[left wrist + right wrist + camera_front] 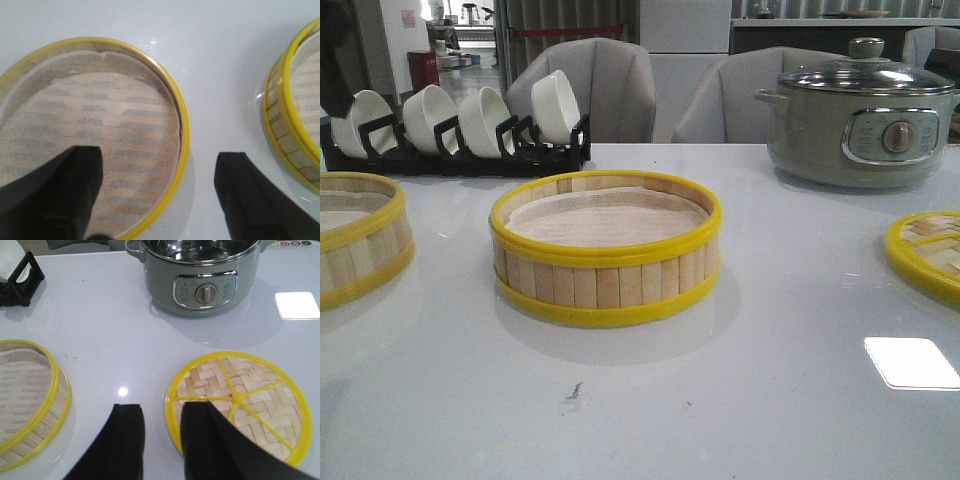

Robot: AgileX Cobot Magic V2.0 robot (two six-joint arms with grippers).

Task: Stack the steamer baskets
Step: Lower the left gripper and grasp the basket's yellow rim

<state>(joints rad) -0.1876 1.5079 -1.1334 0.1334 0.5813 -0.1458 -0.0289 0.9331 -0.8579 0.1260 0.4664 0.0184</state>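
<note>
While both arms hang above the pale grey bench (650, 410), two steamer baskets sit on it, unstacked and well apart. One steamer basket (606, 250) stands in the middle of the front view: round, shallow, wall of upright pale bamboo slats, yellow rim at top and bottom, whitish cloth liner inside. The second basket (358, 240), same make, lies at the left edge of that view, partly cut off.

Left pincer (160, 192): black fingers (60, 195) spread wide apart, holding nothing; one finger over the liner of the second basket, the other over bare bench, with that basket's near rim between them. The middle basket shows at the side of this view.

Right pincer (160, 432): fingers a narrow gap apart, nothing between them, one above the bench just beside the lid, the other over the lid's left part.

Other items, counted:
- One flat woven bamboo lid (240, 402), yellow rim, yellow spokes meeting at a hub, lying on the bench to the right.
- One grey-green electric pot (860, 120) with glass lid and front dial, at the back right.
- One black dish rack (460, 150), back left, holding four white bowls (555, 105) on edge.
- Grey chairs (610, 85) behind the bench; the count is unclear.
</note>
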